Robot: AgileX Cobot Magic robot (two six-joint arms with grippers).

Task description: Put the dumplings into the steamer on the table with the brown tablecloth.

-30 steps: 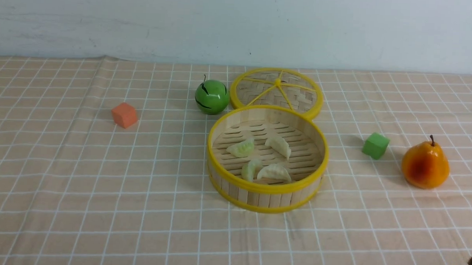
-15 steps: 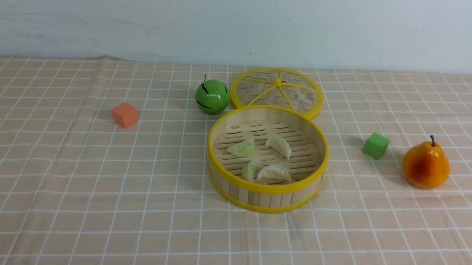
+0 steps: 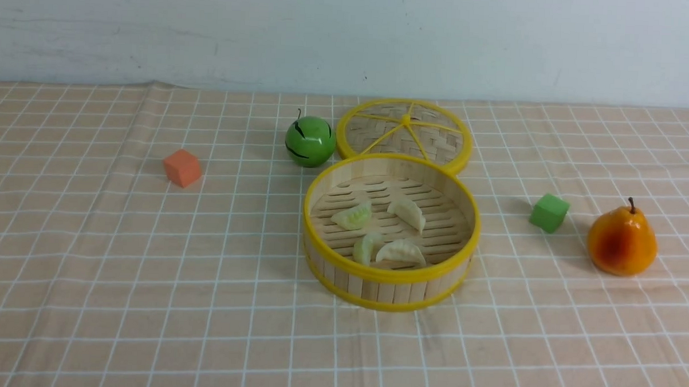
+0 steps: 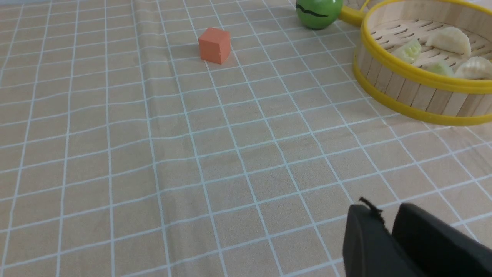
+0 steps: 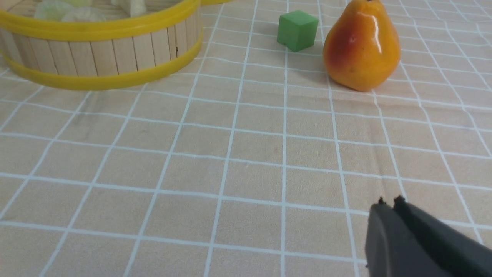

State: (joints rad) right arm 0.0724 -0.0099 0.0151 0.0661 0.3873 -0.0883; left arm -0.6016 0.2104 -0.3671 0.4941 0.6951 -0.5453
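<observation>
Dumplings [image 3: 386, 229], all four, lie inside steamer [image 3: 388, 281] at mid-bench [image 3: 117, 300]; right gripper [image 5: 388, 204] clenched empty, left gripper [image 4: 384, 215] slightly parted, grasping nothing.

- steamer [image 4: 407, 90]: left wrist view cuts off its far side at the picture's edge; right wrist view shows only a near arc of wall.
- dumplings [image 5: 61, 11]: right wrist view, only tops above the yellow rim, count unclear.
- woven lid [image 4: 348, 14]: left wrist view, only a sliver of rim.
- green apple [image 4: 318, 13]: top cropped.
- pear [image 5: 361, 46]: stem cropped.
- left gripper [image 4: 386, 219], right gripper [image 5: 389, 202]: only the tips show.
</observation>
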